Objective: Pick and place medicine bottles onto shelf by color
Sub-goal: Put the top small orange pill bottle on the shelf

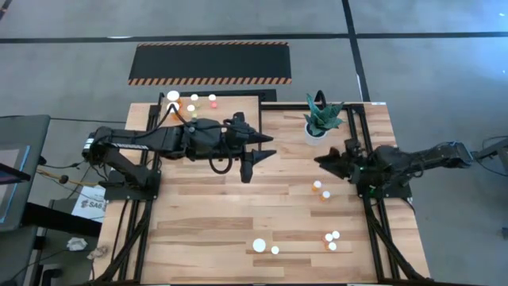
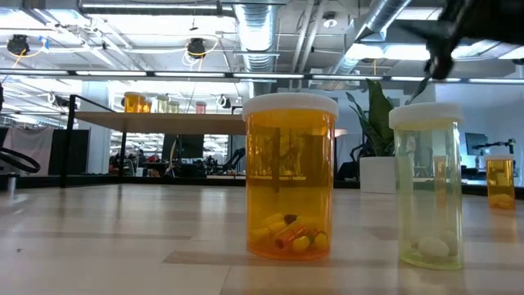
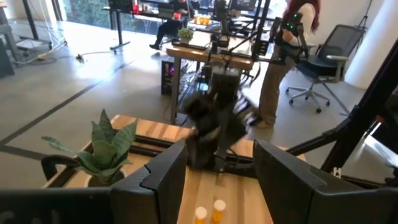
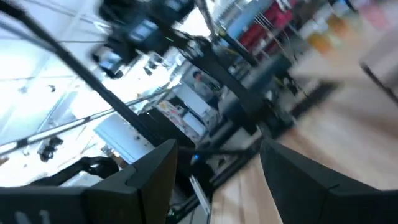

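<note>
The light-wood shelf (image 1: 238, 106) stands at the table's far left, with several medicine bottles (image 1: 194, 98) upright on its top. More bottles stand on the table: two near the right middle (image 1: 321, 190), a group at the near right (image 1: 332, 240), and two by the near edge (image 1: 267, 247). In the low view these two are an orange bottle (image 2: 291, 176) and a yellowish one (image 2: 427, 184). My left gripper (image 1: 258, 155) hovers high beside the shelf, open and holding nothing (image 3: 217, 186). My right gripper (image 1: 327, 157) is raised near the plant, open with nothing in it (image 4: 217, 180).
A white pot with a green plant (image 1: 321, 121) stands at the far right, close to my right gripper. A black mat with orange-striped edges (image 1: 210, 63) lies on the floor beyond the table. A person (image 3: 283, 56) stands in the room behind.
</note>
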`<state>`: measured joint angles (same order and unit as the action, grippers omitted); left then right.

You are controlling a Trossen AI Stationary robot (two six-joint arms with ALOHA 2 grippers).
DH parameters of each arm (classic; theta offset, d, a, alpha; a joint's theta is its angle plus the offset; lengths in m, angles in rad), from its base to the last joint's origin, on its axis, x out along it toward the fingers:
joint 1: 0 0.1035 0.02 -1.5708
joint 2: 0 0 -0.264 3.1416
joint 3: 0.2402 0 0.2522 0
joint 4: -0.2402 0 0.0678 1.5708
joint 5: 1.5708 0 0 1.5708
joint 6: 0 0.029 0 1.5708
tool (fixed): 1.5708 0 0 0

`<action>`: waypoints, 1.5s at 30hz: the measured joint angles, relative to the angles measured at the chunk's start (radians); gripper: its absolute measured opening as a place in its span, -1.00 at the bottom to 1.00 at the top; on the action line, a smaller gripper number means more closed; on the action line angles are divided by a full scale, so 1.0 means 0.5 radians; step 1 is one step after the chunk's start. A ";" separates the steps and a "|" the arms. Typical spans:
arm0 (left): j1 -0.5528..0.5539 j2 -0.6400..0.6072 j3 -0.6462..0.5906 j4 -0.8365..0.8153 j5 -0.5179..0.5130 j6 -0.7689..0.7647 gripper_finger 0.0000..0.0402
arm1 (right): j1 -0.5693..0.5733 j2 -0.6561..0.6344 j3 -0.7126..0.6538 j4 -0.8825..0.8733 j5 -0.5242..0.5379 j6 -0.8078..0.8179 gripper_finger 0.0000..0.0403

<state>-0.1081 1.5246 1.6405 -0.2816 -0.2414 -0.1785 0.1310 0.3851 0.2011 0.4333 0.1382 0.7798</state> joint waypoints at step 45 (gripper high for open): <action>-0.092 -0.002 0.000 -0.204 -0.121 -0.298 -0.14 | -0.058 1.632 1.410 -2.940 -0.217 0.384 0.27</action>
<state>-0.1542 1.5238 1.6405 -0.3837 -0.3019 -0.3275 0.1020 1.2011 0.9062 -1.0365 0.0296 0.9719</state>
